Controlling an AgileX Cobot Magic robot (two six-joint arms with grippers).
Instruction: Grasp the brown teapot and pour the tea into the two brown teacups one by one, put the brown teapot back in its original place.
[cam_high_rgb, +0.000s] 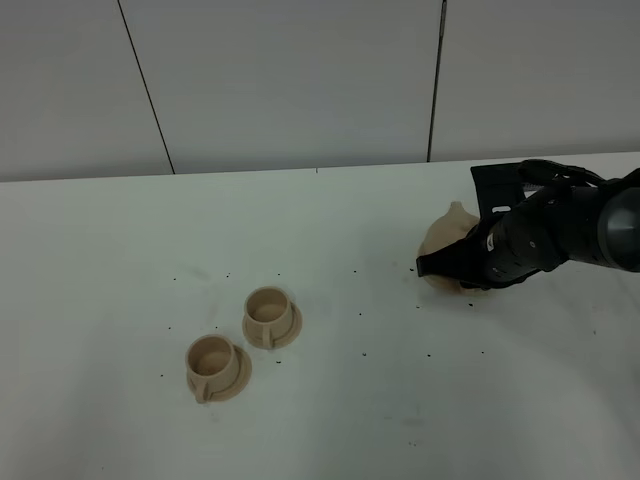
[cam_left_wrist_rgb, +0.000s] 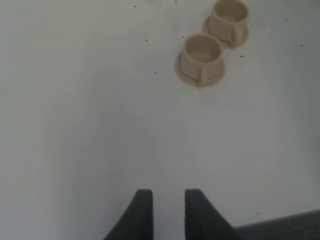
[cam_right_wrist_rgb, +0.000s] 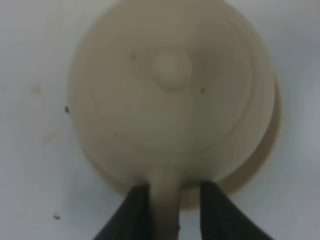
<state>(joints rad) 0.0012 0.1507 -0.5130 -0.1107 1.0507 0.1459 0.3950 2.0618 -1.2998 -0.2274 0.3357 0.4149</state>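
Note:
The brown teapot (cam_high_rgb: 446, 230) stands at the right of the white table, mostly hidden by my right arm. In the right wrist view the teapot (cam_right_wrist_rgb: 172, 90) is seen from above, lid knob in the middle, resting on its wide saucer (cam_right_wrist_rgb: 274, 131). My right gripper (cam_right_wrist_rgb: 172, 202) straddles the pot's handle, one finger touching it and a small gap at the other. Two brown teacups (cam_high_rgb: 267, 312) (cam_high_rgb: 212, 362) stand on small saucers at centre left; both show in the left wrist view (cam_left_wrist_rgb: 201, 55) (cam_left_wrist_rgb: 230, 15). My left gripper (cam_left_wrist_rgb: 167, 202) is empty, fingers close together, well short of the cups.
Small dark specks are scattered over the white table (cam_high_rgb: 380, 400). A grey panelled wall (cam_high_rgb: 300, 80) runs behind the table's far edge. A dark strip (cam_left_wrist_rgb: 285, 227) shows at the table's edge in the left wrist view.

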